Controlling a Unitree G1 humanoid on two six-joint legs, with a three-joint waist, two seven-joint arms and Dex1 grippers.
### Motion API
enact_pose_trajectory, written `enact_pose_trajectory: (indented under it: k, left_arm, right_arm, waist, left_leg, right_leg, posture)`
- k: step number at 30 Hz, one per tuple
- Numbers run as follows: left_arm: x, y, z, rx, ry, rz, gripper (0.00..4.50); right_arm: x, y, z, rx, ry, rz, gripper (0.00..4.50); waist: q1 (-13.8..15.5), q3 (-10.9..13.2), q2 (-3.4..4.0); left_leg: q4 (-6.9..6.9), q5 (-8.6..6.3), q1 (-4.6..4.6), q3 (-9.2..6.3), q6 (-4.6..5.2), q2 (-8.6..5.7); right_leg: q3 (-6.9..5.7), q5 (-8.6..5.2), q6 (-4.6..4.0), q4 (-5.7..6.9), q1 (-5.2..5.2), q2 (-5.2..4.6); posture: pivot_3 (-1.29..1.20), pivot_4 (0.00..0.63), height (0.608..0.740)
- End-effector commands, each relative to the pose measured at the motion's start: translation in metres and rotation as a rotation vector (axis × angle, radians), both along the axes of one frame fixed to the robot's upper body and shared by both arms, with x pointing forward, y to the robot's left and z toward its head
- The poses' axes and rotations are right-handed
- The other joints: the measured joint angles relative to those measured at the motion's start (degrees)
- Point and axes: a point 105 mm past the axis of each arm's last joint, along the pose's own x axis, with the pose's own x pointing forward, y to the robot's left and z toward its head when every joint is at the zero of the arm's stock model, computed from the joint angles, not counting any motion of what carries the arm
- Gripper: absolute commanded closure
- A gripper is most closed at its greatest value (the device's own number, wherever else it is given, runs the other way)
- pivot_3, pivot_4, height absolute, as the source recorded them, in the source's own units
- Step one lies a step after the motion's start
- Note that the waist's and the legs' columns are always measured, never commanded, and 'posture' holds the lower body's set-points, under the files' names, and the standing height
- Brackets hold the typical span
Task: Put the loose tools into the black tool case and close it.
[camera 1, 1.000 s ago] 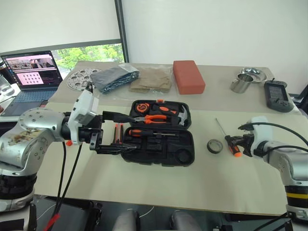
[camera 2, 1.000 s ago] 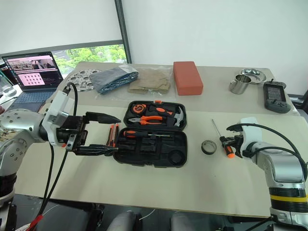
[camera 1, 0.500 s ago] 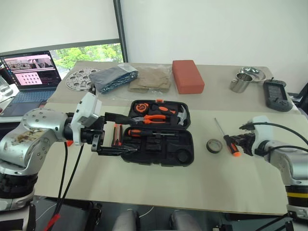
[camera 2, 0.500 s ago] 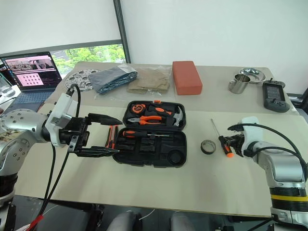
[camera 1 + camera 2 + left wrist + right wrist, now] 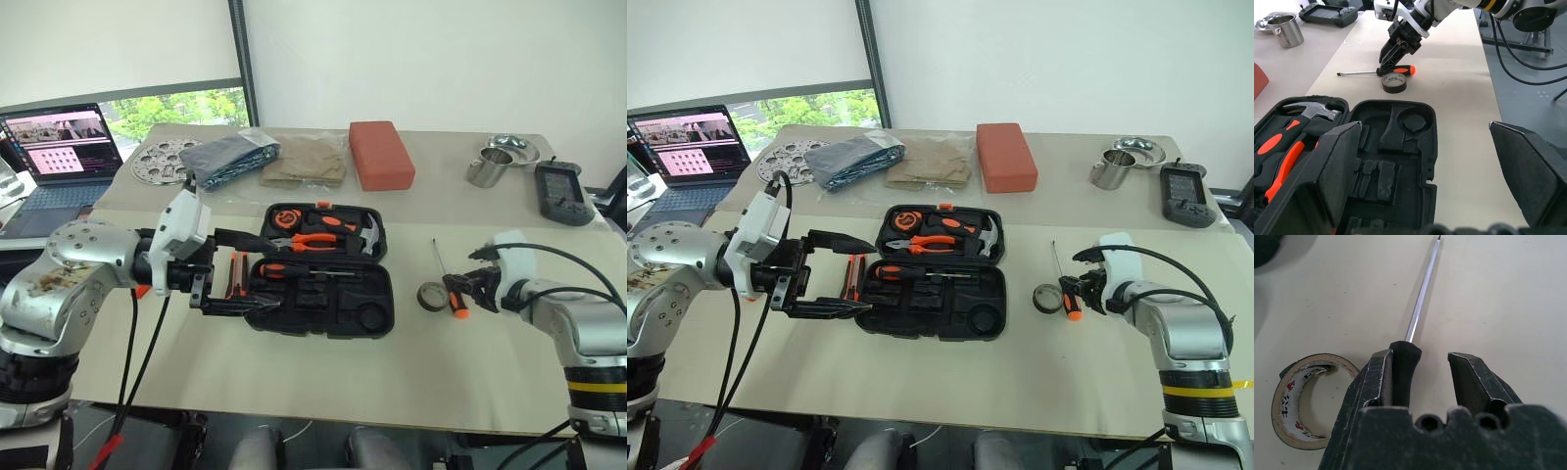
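My right gripper (image 5: 1418, 377) sits low over the matte beige table (image 5: 323, 372) with its blocky, scuffed black fingers (image 5: 1374, 382) parted around the screwdriver (image 5: 1413, 345). One finger lies against the smooth black collar of the handle; the other stands off it, so nothing is clamped. The thin, bright steel shaft runs straight away from me along the tabletop. Just beside it lies the small tape roll (image 5: 1300, 399), a dark ring with a pale inner face.

My left gripper (image 5: 230, 274) hangs with its wedge-shaped jaws spread wide and empty at the left edge of the black tool case (image 5: 323, 294), a hard moulded clamshell lying open with a hammer (image 5: 364, 235) and orange-handled pliers (image 5: 313, 240) in the lid. Two slim orange tools (image 5: 236, 274) lie between the fingers.
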Motion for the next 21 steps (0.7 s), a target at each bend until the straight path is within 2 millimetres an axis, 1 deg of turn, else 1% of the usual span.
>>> enact_pose_trajectory:
  k: [1,4,8,11,14,15,16,18,19,21]
  left_arm:
    - [0.0,0.002,0.005,0.002,-0.044,0.003,0.0]
    - [-0.001,0.001,0.004,0.001,-0.045,0.004,0.0]
    - [-0.001,0.001,0.004,-0.002,-0.046,0.006,0.0]
    - [-0.001,0.0,0.004,-0.004,-0.046,0.004,0.0]
    - [-0.002,0.0,0.004,-0.006,-0.046,-0.002,0.0]
    - [-0.002,0.0,0.005,-0.006,-0.046,-0.002,0.0]
    - [-0.003,0.0,0.005,-0.007,-0.046,-0.003,0.0]
    - [-0.003,0.0,0.005,-0.006,-0.046,-0.007,0.0]
    - [-0.003,0.0,0.005,-0.005,-0.045,-0.009,0.0]
    - [-0.004,0.0,0.004,-0.005,-0.044,-0.011,0.0]
  right_arm:
    - [0.003,0.003,0.007,0.005,-0.013,-0.005,2.37]
    - [0.005,0.008,0.009,0.023,-0.013,0.0,2.37]
    - [0.004,0.009,0.001,-0.008,0.02,0.01,2.37]
    - [0.005,0.014,-0.003,-0.001,0.038,0.021,2.37]
    - [0.007,0.013,-0.006,-0.01,0.046,0.013,2.37]
    - [0.008,0.013,-0.006,-0.011,0.047,0.011,2.87]
    - [0.009,0.012,-0.005,-0.008,0.042,0.004,3.09]
    - [0.01,0.01,-0.004,-0.006,0.036,-0.005,3.82]
    - [0.01,0.008,-0.003,-0.007,0.03,-0.012,4.01]
    - [0.011,0.006,0.0,-0.006,0.02,-0.022,4.05]
  waist:
    - [0.0,0.0,0.0]
    - [-0.2,0.0,0.0]
    - [-0.3,0.0,-0.01]
    - [-0.4,0.0,-0.02]
    - [-0.5,0.0,-0.02]
    - [-0.5,0.0,-0.02]
    - [-0.4,0.0,-0.02]
    - [-0.2,0.0,-0.02]
    - [-0.2,0.0,-0.02]
    - [-0.2,0.0,-0.02]
  left_leg:
    - [0.0,0.0,0.0,0.0,0.0,0.0]
    - [0.0,0.0,0.0,0.0,0.0,0.0]
    - [-0.04,0.0,0.01,-0.01,0.0,0.0]
    - [-0.05,0.0,0.0,-0.01,0.0,0.0]
    - [-0.06,0.0,0.01,-0.01,0.0,0.0]
    - [-0.06,0.0,0.01,-0.01,0.0,0.0]
    - [-0.07,0.0,0.0,-0.01,0.0,0.0]
    - [-0.07,0.0,0.0,-0.02,0.0,0.0]
    - [-0.09,0.0,-0.01,-0.02,0.0,0.0]
    - [-0.1,0.0,-0.01,-0.02,0.0,0.0]
  right_leg:
    - [0.0,0.0,0.0,-0.01,0.0,-0.01]
    - [0.01,0.0,0.0,0.0,0.0,-0.01]
    - [0.0,0.0,0.0,-0.01,0.0,-0.01]
    - [0.0,0.0,0.0,-0.03,0.0,-0.01]
    - [0.0,0.0,0.0,-0.04,0.0,-0.01]
    - [0.0,0.0,0.0,-0.04,0.0,-0.02]
    - [0.0,0.0,0.0,-0.06,0.0,-0.02]
    - [-0.03,0.0,0.0,-0.11,0.02,-0.03]
    - [-0.03,0.0,0.0,-0.17,0.03,-0.04]
    - [-0.03,0.01,0.0,-0.27,0.08,-0.05]
  posture:
    - [0.0,0.15,0.74]
    - [0.0,0.15,0.74]
    - [0.0,0.15,0.74]
    - [0.0,0.15,0.74]
    - [0.0,0.15,0.74]
    - [0.0,0.15,0.74]
    - [0.0,0.15,0.74]
    - [0.0,0.15,0.74]
    - [0.0,0.15,0.74]
    - [0.0,0.15,0.74]
